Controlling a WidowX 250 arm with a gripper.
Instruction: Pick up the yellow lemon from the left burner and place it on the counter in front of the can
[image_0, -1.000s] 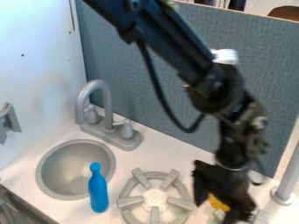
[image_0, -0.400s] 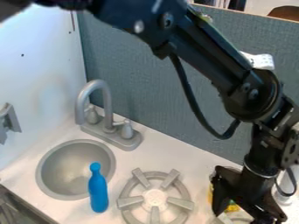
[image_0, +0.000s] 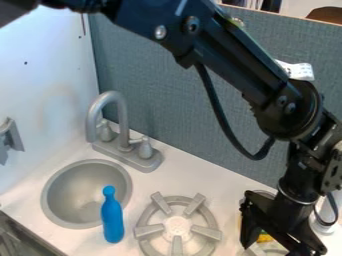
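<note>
the yellow thing (image_0: 265, 237) sits at the near right, partly hidden behind my jaws, its long axis more than i can tell; i, the gripper (image_0: 284, 247), stand wide right of the burner (image_0: 177, 226); farther left, the blue bottle (image_0: 112, 220) is at the near right rim of the sink (image_0: 83, 187)

Black arm (image_0: 235, 61) aslant — jaws low, spread apart

Black arm (image_0: 230, 57) and hand (image_0: 284, 249) farther to the right than before
</note>
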